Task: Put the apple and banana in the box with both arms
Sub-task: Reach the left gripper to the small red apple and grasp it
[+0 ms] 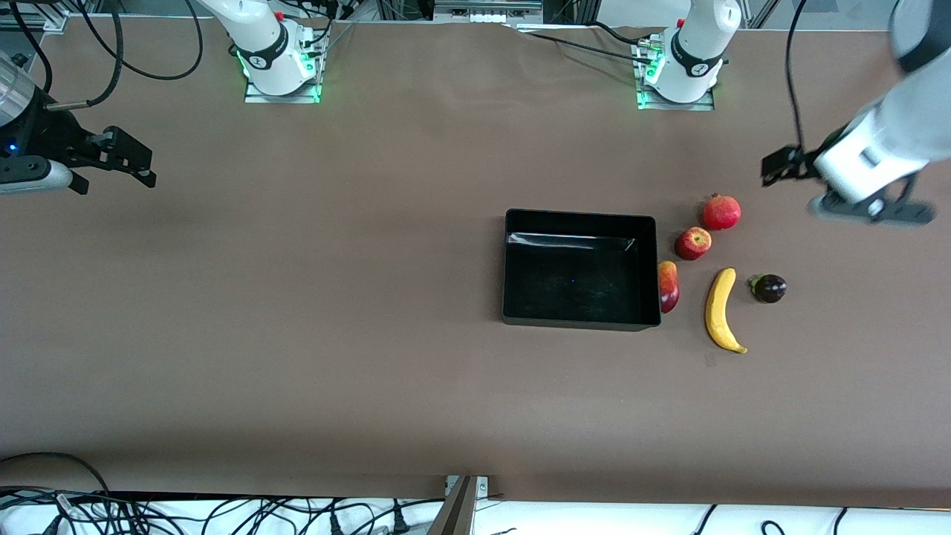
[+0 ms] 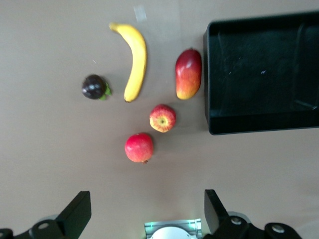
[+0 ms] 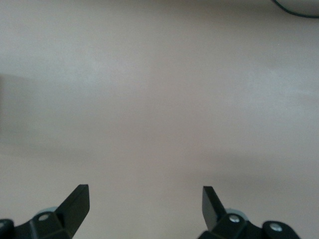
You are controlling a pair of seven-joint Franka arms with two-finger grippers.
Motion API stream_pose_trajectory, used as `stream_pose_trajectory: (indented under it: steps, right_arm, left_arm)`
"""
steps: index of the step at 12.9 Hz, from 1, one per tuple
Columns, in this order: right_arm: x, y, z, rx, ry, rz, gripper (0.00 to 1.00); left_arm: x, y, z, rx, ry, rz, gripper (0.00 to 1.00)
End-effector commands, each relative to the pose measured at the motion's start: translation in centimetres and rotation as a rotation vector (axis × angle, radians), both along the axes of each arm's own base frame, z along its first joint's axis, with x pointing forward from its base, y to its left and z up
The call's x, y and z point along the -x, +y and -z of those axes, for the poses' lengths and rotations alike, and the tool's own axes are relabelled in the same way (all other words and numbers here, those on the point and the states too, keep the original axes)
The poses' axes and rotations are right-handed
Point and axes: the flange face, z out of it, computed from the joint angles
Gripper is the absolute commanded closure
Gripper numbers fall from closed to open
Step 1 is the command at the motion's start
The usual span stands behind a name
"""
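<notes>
The small red-and-yellow apple [image 1: 692, 243] lies on the brown table beside the black box [image 1: 581, 321], toward the left arm's end. The yellow banana [image 1: 721, 310] lies nearer the front camera than the apple. The left wrist view shows the apple [image 2: 162, 118], the banana [image 2: 134, 59] and the box [image 2: 214, 127], which holds nothing. My left gripper [image 1: 780, 168] hangs open and empty in the air at the left arm's end of the table, its gripper [image 2: 147, 209] wide apart. My right gripper [image 1: 137, 165] hangs open and empty over bare table at the right arm's end [image 3: 145, 204].
A red pomegranate [image 1: 721, 212] lies farther from the front camera than the apple. A red-and-yellow mango [image 1: 668, 286] lies against the box's wall. A dark purple fruit [image 1: 769, 288] lies beside the banana. Cables run along the table's front edge.
</notes>
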Motion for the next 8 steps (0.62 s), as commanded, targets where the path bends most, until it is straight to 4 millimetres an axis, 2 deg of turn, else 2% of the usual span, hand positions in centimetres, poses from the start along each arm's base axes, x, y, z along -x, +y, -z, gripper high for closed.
stream_pose_trajectory:
  steps: [1,2,5,7,8]
  right_arm:
    - [-0.8,-0.3,0.8,0.005,0.026,0.008,0.00]
    - [-0.8,-0.2,0.7,0.006,0.022,0.005,0.00]
    - [-1.4,-1.4,1.0,0.009,0.004,0.027,0.00]
    - [-1.5,-1.5,1.4,0.011,0.010,0.030,0.00]
    - [-1.9,-1.5,1.9,0.011,0.010,0.030,0.00]
  left_arm:
    - [-0.8,0.3,7.0,-0.019,0.061,0.002,0.00]
    - [0.3,0.0,10.1,-0.020,0.051,0.010,0.00]
    - [4.0,0.2,17.4,-0.008,-0.064,0.023,0.00]
    - [6.2,0.5,22.7,0.000,-0.140,0.034,0.00]
    - [7.2,0.5,24.8,0.009,-0.175,0.036,0.00]
